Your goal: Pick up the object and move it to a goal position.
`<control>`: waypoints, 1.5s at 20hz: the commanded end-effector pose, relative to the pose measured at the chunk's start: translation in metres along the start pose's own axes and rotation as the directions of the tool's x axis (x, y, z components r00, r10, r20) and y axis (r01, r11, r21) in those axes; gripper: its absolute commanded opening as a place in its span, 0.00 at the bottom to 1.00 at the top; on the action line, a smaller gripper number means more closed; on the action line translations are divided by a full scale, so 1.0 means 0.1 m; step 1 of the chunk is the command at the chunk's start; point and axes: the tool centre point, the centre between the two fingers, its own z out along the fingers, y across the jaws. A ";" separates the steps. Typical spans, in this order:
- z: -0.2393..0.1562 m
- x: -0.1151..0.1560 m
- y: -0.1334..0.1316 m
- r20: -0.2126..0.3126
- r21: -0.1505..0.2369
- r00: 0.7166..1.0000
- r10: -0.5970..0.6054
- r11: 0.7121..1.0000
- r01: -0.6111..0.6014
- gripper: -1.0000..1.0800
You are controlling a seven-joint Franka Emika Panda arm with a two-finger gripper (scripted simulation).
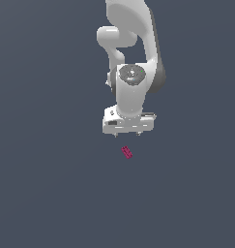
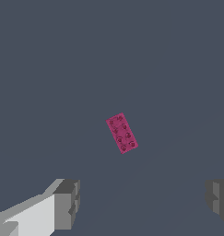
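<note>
Below the arm's wrist, the hand (image 2: 141,203) hangs with its fingers (image 2: 67,203) spread apart, holding nothing. The red block (image 2: 122,132) lies on the surface just ahead, askew. This looks like the approach step; next, centre over it, turn to match, and descend.

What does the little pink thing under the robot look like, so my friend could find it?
Find the big white robot arm and follow it down to its gripper, whose fingers are spread apart. Just below it in the exterior view, on the plain dark grey floor, lies a tiny magenta-red block. It is a slanted rectangle with small studs on top, and the only colourful thing there.
</note>
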 end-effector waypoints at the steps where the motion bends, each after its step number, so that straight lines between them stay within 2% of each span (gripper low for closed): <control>1: 0.00 0.00 0.00 0.000 0.000 1.000 0.000 1.000 0.000 0.96; 9: -0.02 0.06 0.11 0.000 -0.006 1.000 0.006 1.000 -0.006 0.96; 17: 0.02 0.07 0.10 -0.001 -0.008 1.000 -0.013 1.000 0.013 0.96; 25: 0.25 0.12 0.08 -0.003 -0.016 0.992 -0.129 0.992 0.129 0.96; 30: 0.49 0.16 0.04 -0.004 -0.023 0.968 -0.252 0.968 0.252 0.96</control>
